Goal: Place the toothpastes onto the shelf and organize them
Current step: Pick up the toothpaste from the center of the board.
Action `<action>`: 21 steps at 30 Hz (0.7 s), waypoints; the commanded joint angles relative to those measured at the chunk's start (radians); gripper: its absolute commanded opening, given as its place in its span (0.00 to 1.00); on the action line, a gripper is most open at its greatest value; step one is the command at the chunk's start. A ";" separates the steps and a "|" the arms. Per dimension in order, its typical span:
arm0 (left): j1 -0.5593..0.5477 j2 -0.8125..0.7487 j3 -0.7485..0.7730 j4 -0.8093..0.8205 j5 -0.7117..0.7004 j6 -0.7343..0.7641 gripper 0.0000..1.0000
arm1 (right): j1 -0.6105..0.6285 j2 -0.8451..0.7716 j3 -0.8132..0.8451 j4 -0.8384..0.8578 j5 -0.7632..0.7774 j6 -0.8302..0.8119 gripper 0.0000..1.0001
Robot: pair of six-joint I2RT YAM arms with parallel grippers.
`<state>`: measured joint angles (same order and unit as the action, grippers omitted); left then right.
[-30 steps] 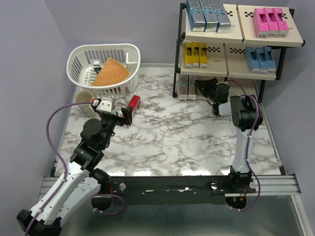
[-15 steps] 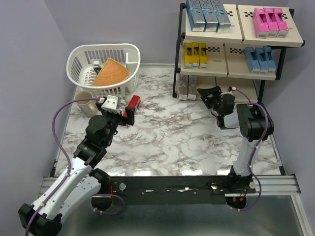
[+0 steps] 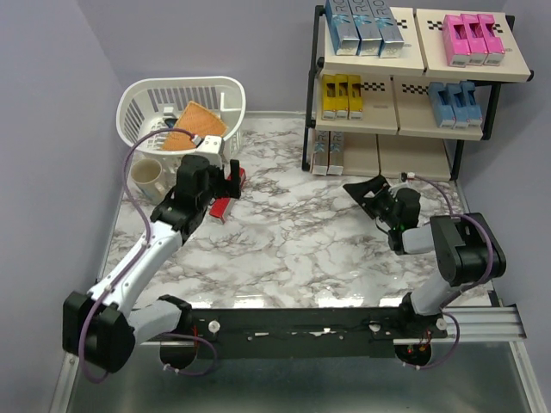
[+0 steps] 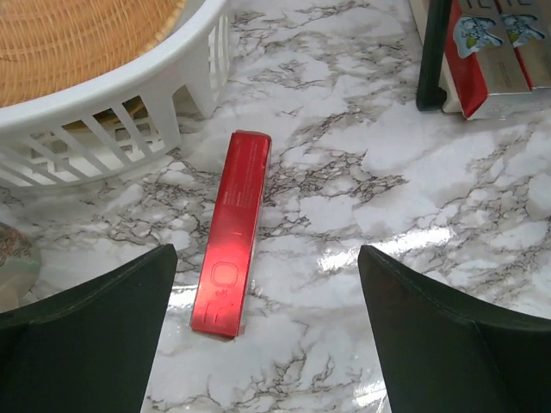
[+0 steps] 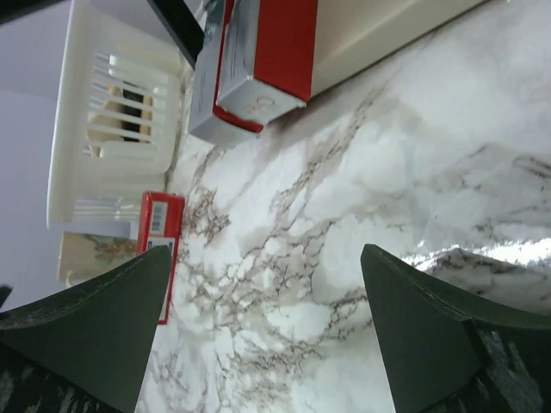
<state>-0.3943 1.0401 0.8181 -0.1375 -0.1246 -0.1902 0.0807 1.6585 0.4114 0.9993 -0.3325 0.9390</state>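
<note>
Toothpastes are sitting mostly on the shelf, and one is lying apart from it. At the far left corner of the table [image 3: 293, 245] a white basket [image 3: 142, 129] is standing with a woven orange piece [image 3: 194, 127] inside it. A mug [image 3: 146, 176] is standing just beside the basket, on its near side.

The left gripper [image 3: 228, 185] is hovering to the right of the mug, near the basket. Its jaws are standing wide apart and are holding nothing. In the left wrist view, a red toothpaste carton [image 4: 232, 232] is lying flat on the marble just beside the basket wall. It is lying ahead of the two dark fingers [image 4: 86, 327], nearer to the left one.

Farther right, the right gripper [image 3: 366, 194] is hanging low over the table, in front of the shelf [image 3: 376, 120]. It is spread wide and is empty.

The shelf is standing at the far right corner. Its top tier is carrying silver-blue cartons [image 3: 362, 27] on the left and pink cartons [image 3: 471, 39] on the right. The middle tier is carrying yellow cartons [image 3: 342, 95] on the left and light blue cartons [image 3: 455, 103] on the right. At the left end of the bottom tier, red-and-silver cartons [image 3: 327, 157] are standing side by side.
</note>
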 commanded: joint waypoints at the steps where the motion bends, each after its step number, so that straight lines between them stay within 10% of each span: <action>1: 0.025 0.203 0.157 -0.137 0.056 -0.045 0.99 | 0.057 -0.072 -0.060 -0.022 0.015 -0.066 1.00; 21: 0.094 0.821 0.515 -0.228 -0.015 0.103 0.99 | 0.220 -0.103 -0.040 0.015 0.096 -0.164 1.00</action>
<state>-0.3168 1.8175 1.2934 -0.3515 -0.1242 -0.1131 0.2901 1.5616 0.3611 0.9993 -0.2642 0.8299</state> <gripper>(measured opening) 0.991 0.998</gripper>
